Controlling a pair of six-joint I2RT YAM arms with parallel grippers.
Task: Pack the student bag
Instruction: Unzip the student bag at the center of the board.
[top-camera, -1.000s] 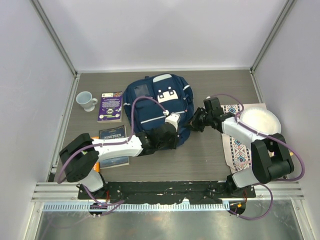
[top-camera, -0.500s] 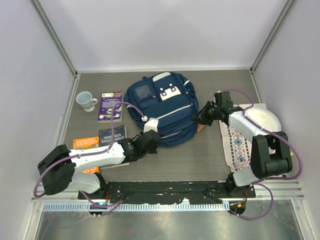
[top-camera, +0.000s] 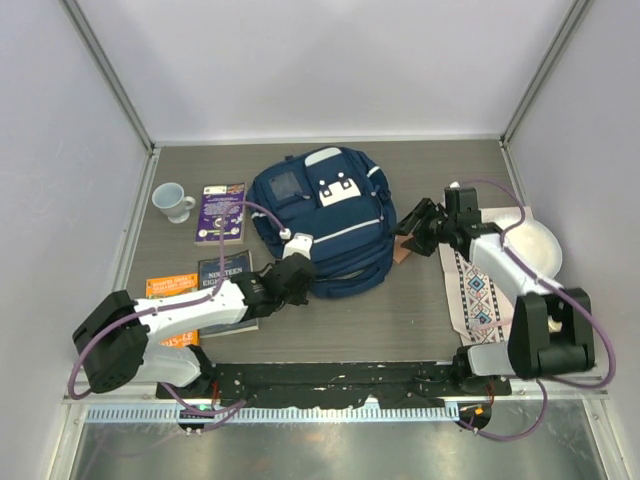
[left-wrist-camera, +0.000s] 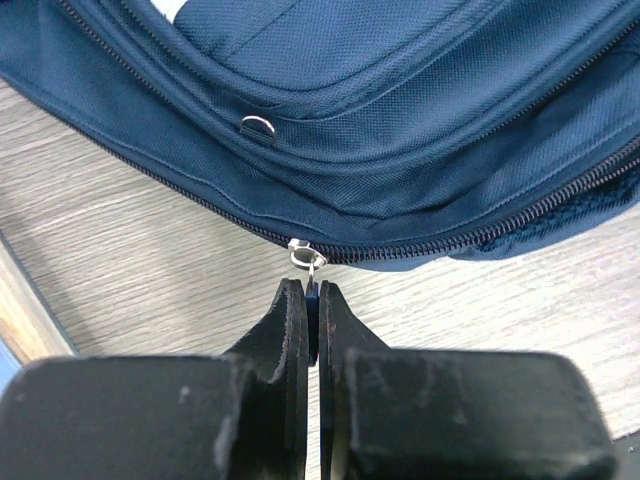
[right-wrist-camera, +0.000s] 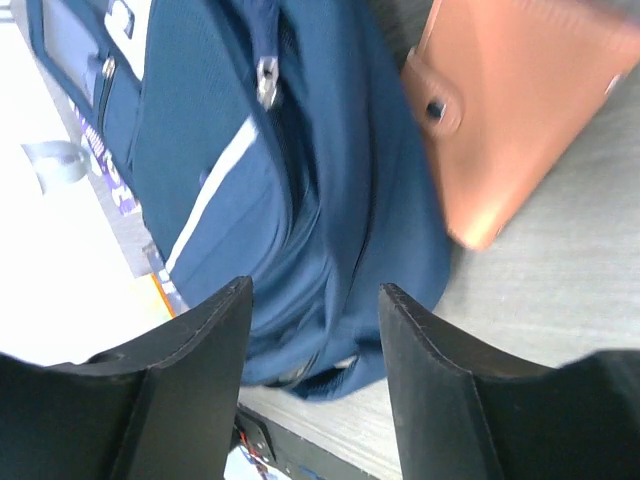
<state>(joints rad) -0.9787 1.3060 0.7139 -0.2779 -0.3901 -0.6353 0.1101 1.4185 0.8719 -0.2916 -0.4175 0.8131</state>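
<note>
Left claw (left-wrist-camera: 312, 295) is clamped tight on the zipper pull (left-wrist-camera: 305, 258) at the near-left edge of the student bag (top-camera: 330, 210). Orange book (top-camera: 168, 286) and dark book (top-camera: 228, 266) sit left of that arm, patterned cloth (top-camera: 478, 295) on the right. Bag lies flat mid-bench (top-camera: 400, 310), pockets up, white patch at the far end. Right claw (right-wrist-camera: 312, 300) is open, nothing in it, off the bag's right side near a brown snap case (right-wrist-camera: 510, 110) lying just beside the bag. White plate (top-camera: 535, 245) far right; purple book (top-camera: 222, 212) and mug (top-camera: 172, 200) far left.
</note>
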